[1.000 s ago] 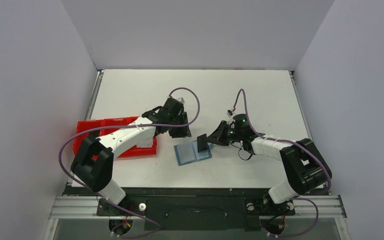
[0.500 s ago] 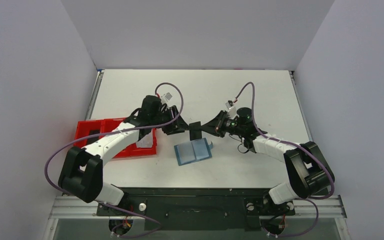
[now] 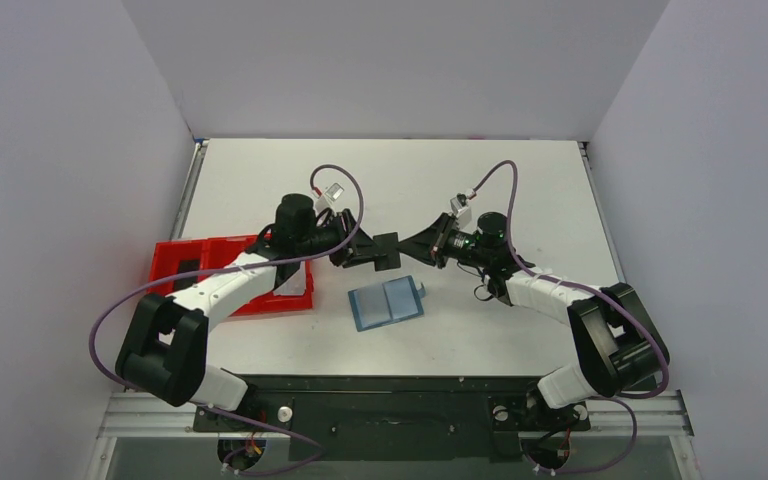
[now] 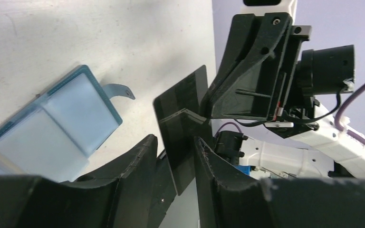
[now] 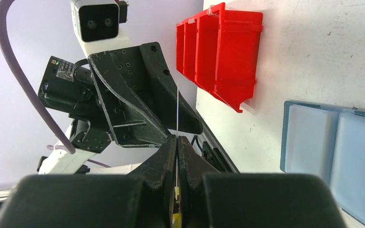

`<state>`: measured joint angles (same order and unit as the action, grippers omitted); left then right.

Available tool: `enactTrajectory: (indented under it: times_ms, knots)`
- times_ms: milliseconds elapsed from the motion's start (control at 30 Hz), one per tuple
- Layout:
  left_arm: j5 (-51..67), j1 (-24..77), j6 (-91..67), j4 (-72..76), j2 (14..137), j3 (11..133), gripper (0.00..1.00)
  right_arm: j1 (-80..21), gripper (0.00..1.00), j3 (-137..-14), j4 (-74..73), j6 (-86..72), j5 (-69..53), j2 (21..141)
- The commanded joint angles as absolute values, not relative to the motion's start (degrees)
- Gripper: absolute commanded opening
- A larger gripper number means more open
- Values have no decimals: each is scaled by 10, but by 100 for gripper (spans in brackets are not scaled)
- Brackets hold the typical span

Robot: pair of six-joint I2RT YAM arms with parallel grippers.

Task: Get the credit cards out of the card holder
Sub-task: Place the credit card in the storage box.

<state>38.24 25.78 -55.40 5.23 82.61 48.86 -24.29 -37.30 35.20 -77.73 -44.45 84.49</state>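
Card point(image 4: 183, 109) — aloft between right gripper point(image 5: 177, 138), left gripper point(image 4: 173, 142)

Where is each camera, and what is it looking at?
Top: above and behind the arms, looking down at the table; both arms show.
Left wrist: on the left arm, facing the card and right gripper; its own fingers show.
Right wrist: on the right arm, facing the left gripper and tray; its own fingers pinch the card.
All three share the card and the holder.

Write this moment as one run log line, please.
right claw: shut on dark card, in air | left claw: open around same card | card holder: lying open on table
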Motion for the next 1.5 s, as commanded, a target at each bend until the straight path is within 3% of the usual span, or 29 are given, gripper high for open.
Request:
enactTrajectory:
  times_ms: [0,67,133,233,333,467,833,1067,1467]
  knots:
    - [419,254,-590,148,816,478,29,-241,0,-392,397,-782,-453,837]
    - [421,254,-596,157,818,475,21,-243,0,-393,392,-778,-452,838]
    - [422,254,-599,160,819,471,5,-245,0,-395,383,-770,-449,838]
    - [419,254,-601,160,817,466,0,-249,0,-406,328,-730,-438,827]
    - [401,254,-593,139,804,464,0,-252,30,-428,226,-661,-396,805]
    - [355,254,-567,78,781,471,0,-258,47,-463,80,-572,-324,768]
    - [97,229,-458,-264,671,556,0,-258,51,-477,-66,-496,-197,725]
    - [-80,149,-425,-457,627,612,0,-259,51,-464,-79,-476,-179,716]
    - [-253,-36,-429,-569,646,658,0,-260,51,-465,-81,-457,-221,735]
